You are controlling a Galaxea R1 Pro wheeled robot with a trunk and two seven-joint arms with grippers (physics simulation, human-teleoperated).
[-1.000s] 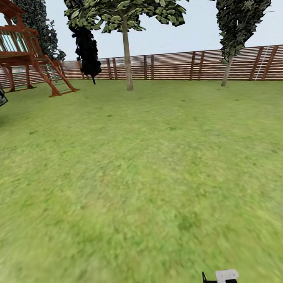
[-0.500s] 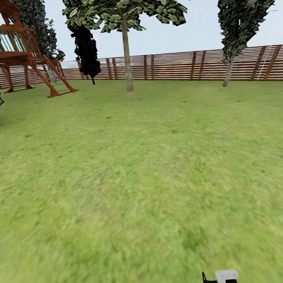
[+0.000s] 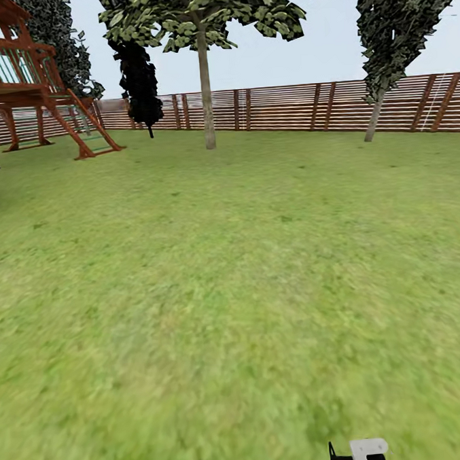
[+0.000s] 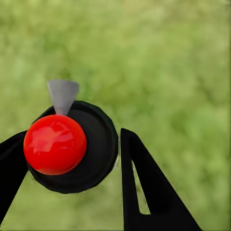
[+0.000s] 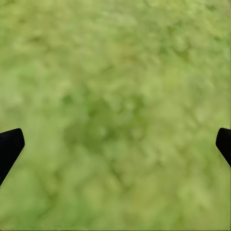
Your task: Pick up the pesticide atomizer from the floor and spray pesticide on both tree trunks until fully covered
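Across the lawn the head view edges slightly forward (camera motion), left gripper clamping the atomizer, right gripper spread wide, trees not yet reached.

Green lawn, slat fence, wooden playhouse.

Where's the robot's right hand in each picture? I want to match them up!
Head view: the right gripper peeks up at the bottom edge, right of middle.
Right wrist view: the same gripper, jaws wide apart, with black tips at both side edges.
Left wrist view: that's the left gripper instead, jaws around a red-topped sprayer.
Shared landmark: the green grass behind everything.
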